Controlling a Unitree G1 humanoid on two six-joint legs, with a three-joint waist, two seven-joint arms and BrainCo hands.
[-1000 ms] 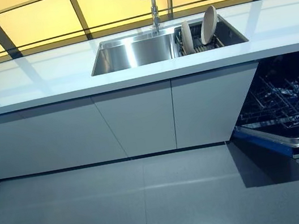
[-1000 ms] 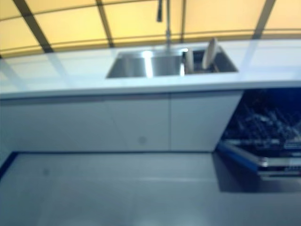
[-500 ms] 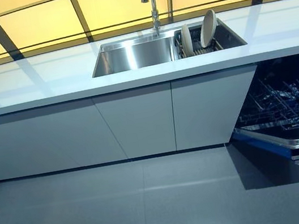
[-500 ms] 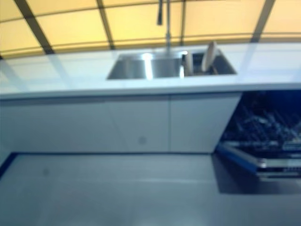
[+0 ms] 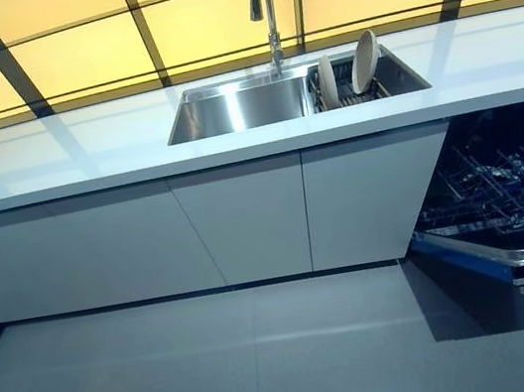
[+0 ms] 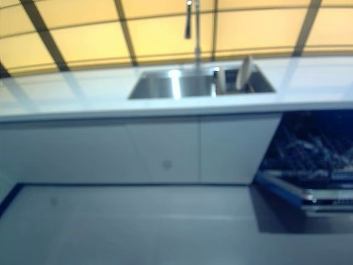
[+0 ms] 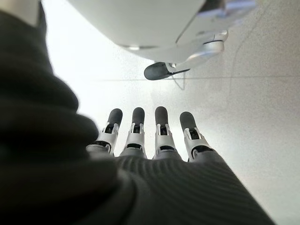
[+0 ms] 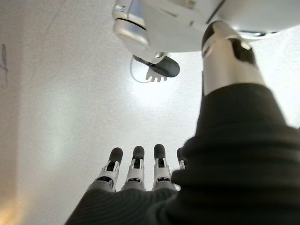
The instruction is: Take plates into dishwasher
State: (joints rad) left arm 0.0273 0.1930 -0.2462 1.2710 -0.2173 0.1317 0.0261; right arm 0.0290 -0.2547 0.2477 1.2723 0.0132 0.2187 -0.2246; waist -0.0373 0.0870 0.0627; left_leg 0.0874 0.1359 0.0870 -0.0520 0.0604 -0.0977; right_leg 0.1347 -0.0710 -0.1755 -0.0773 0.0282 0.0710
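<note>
Standing upright, two pale plates (image 5: 363, 60) in the rack (image 5: 353, 90) inside the sink (image 5: 242, 106), white desk (image 5: 83, 150) around it, dishwasher (image 5: 505, 206) open lower right, left hand (image 7: 154, 140) and right hand (image 8: 133, 176) empty, fingers straight, over grey floor (image 5: 220, 364).

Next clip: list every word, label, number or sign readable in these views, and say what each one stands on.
None can be read.
Dishwasher door: small light marks on the dark strip along its front edge, too small to read.
Sink, plates, faucet, counter, cabinet fronts: no print shows.
Left hand and right hand, fingers straight over the floor: no markings.
</note>
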